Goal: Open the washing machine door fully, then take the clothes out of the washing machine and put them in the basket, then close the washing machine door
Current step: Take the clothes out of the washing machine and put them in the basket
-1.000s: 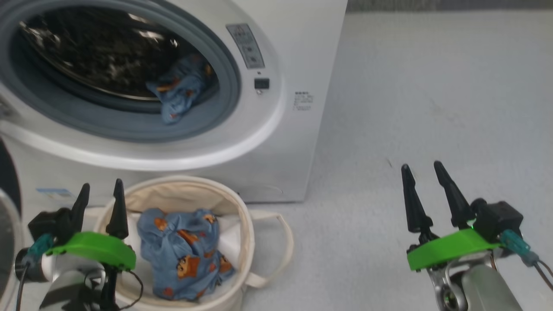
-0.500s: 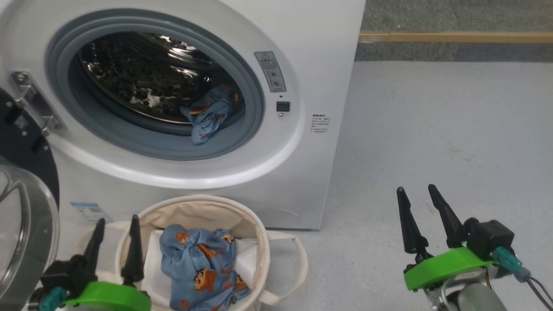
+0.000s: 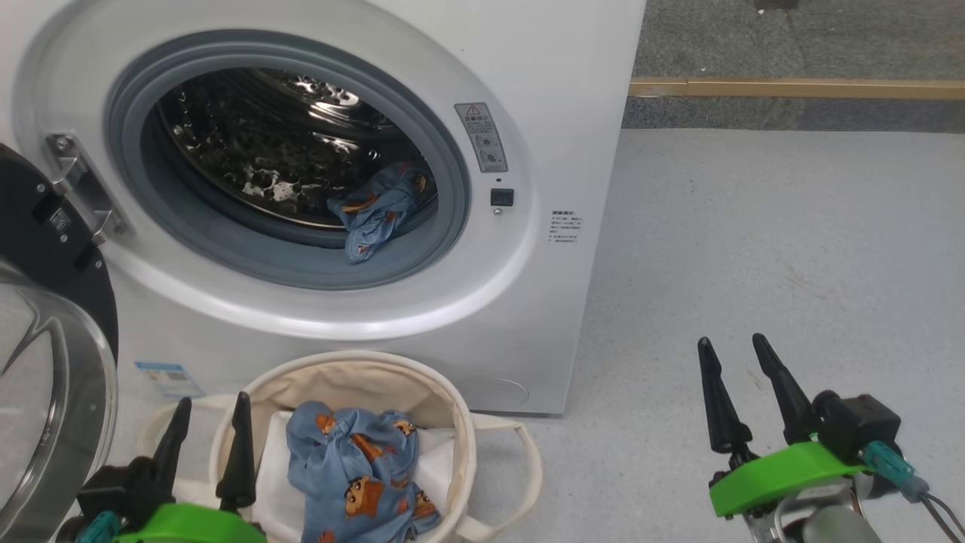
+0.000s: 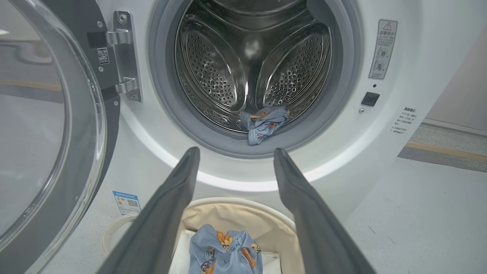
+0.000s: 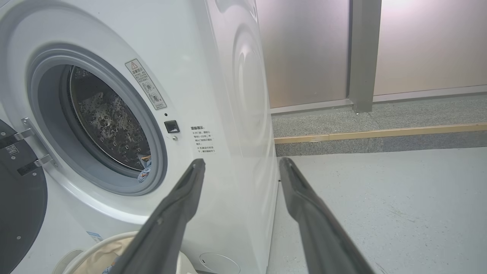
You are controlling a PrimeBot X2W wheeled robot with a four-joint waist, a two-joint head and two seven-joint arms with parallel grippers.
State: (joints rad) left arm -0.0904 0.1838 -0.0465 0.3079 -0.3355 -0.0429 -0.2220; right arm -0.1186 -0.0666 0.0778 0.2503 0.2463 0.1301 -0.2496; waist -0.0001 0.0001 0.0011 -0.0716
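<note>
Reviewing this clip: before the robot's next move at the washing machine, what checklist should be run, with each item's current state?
1. Glossy black-rimmed round glass door swung clear of the porthole: ok.
2. Perforated steel drum emptied: not ok; a blue cartoon-print fabric garment lies at its front lip.
3. Left tool open, empty: ok.
4. Right tool open, empty: ok.
5. Round cream canvas basket below the porthole: ok; it holds another blue printed garment.
</note>
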